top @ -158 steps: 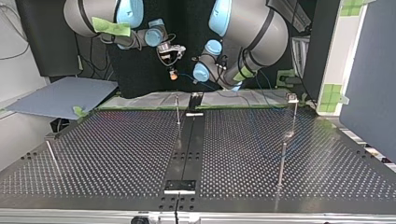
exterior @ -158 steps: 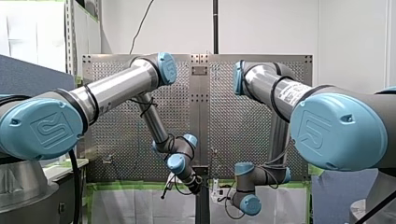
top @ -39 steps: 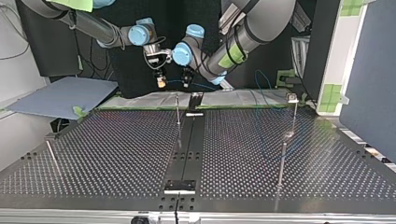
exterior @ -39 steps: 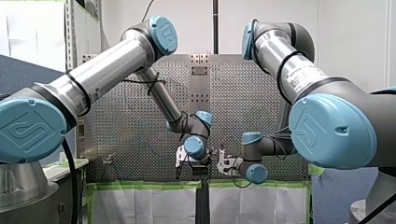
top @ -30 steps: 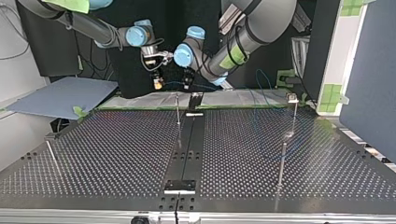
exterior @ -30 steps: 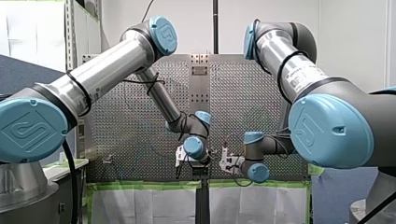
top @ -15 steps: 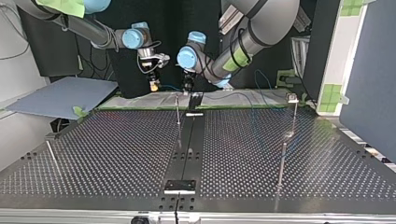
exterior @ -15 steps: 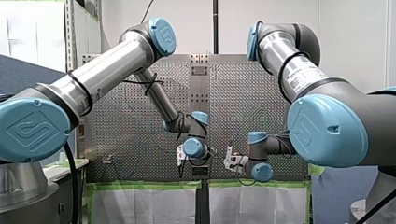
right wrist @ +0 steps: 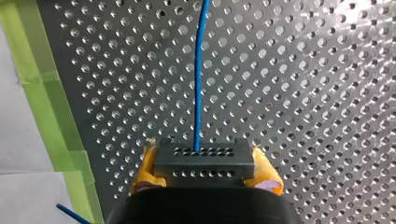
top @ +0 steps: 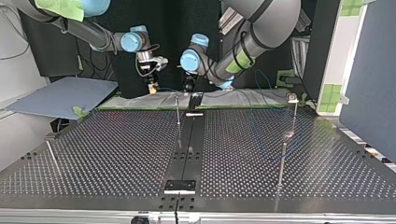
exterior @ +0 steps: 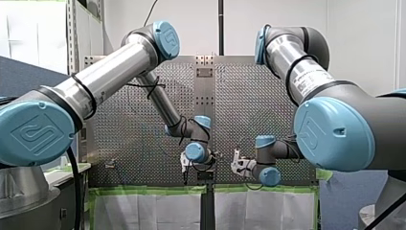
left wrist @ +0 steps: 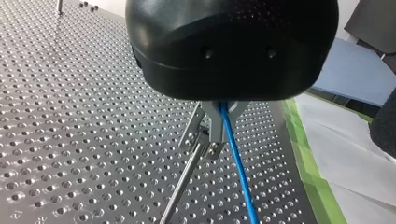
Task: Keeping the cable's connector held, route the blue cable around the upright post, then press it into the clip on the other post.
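My right gripper (right wrist: 205,179) is shut with its yellow pads (right wrist: 144,170) on the dark grey connector (right wrist: 204,161). The blue cable (right wrist: 199,70) runs straight ahead from the connector over the perforated plate. My left gripper (left wrist: 218,128) is shut on the blue cable (left wrist: 238,172), its metal fingers pinching it just beside the top of a thin upright post (left wrist: 182,184). In the top view my right gripper (top: 152,87) and my left gripper (top: 188,86) hang side by side above the table's far edge, with that post (top: 178,109) just below them. A post with a clip (top: 293,98) stands at the far right.
Slack blue cable (top: 261,140) loops over the top view's right half of the table (top: 116,154). Two more posts stand there, one at the right front (top: 282,163) and one at the left (top: 51,156). Green tape (right wrist: 51,107) edges the plate.
My right gripper has carried the connector toward the top view's left and lower. My left gripper has shifted toward the middle post, so the cable between them is drawn out longer.
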